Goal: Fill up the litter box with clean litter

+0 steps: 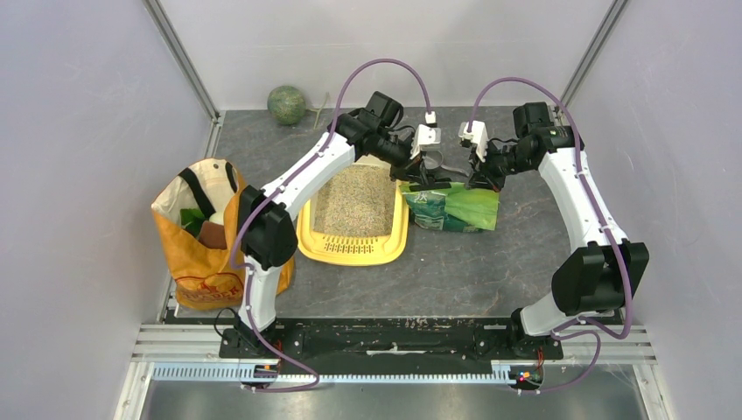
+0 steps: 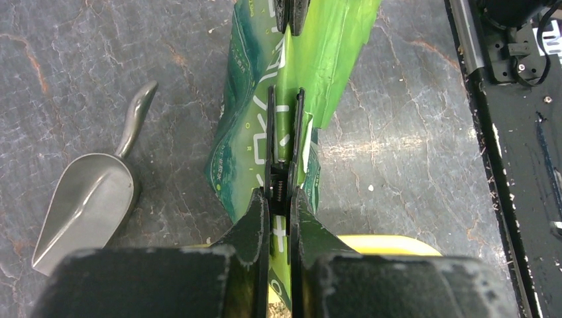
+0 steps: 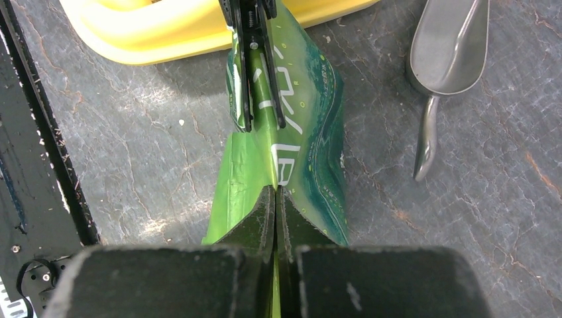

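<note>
Left gripper [image 2: 285,99] is pinched almost shut on a raised fold of the glossy green bag [image 2: 252,132], its jaws parted only by the film between them. Right gripper [image 3: 275,193] faces it along the same fold and is clamped fully shut on the bag's other end.

The bag sits between them just right of the litter box [image 1: 350,254]; whether it is lifted off the table I cannot tell. Its long axis runs sideways away from the box's far right corner. The box therefore lies to the left of both grippers, and the left arm is the nearer one. Any pour, I judge, has to swing the left-held end over the box's rim.

From above, clean litter [image 1: 354,201] covers most of the box floor short of the grille, while the wrist views catch only yellow rim and a bit of litter. They alone show clearly the grey scoop [image 2: 86,205], lying off the box's far right corner, beyond the bag.
</note>
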`<state>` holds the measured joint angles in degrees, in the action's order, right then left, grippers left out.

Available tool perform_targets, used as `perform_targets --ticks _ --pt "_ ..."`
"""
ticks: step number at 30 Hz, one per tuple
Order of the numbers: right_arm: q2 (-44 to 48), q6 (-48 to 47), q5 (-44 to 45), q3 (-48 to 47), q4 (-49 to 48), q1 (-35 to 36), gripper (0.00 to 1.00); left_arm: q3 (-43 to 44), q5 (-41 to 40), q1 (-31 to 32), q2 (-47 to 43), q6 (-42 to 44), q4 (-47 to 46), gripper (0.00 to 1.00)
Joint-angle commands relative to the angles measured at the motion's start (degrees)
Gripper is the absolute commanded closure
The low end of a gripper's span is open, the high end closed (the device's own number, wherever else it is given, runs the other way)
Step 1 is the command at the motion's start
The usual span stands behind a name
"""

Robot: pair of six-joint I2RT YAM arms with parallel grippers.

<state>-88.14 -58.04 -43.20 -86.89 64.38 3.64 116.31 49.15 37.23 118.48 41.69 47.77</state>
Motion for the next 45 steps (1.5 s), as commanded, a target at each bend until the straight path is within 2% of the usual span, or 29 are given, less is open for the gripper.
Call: perform_targets --ticks 1,8,13,45 --pt "1.11 -1.01 -1.78 -0.29 -0.59 -0.24 1.00 2.11 -2.00 0.03 0.40 4.32 3.27 0.98" --pt "1.03 -0.90 -2.06 -0.21 -0.60 -0.22 1.00 7.54 -7.07 0.79 2.44 8.94 10.42 0.98" --pt "0.95 -0.43 -2.81 -0.20 -0.81 -0.24 1.00 8.14 -9.56 2.08 2.22 10.41 12.06 0.98" --pt "1.17 -0.30 -3.48 -0.47 -0.96 -0.27 1.00 9.26 -17.06 5.48 3.44 13.32 13.32 0.98"
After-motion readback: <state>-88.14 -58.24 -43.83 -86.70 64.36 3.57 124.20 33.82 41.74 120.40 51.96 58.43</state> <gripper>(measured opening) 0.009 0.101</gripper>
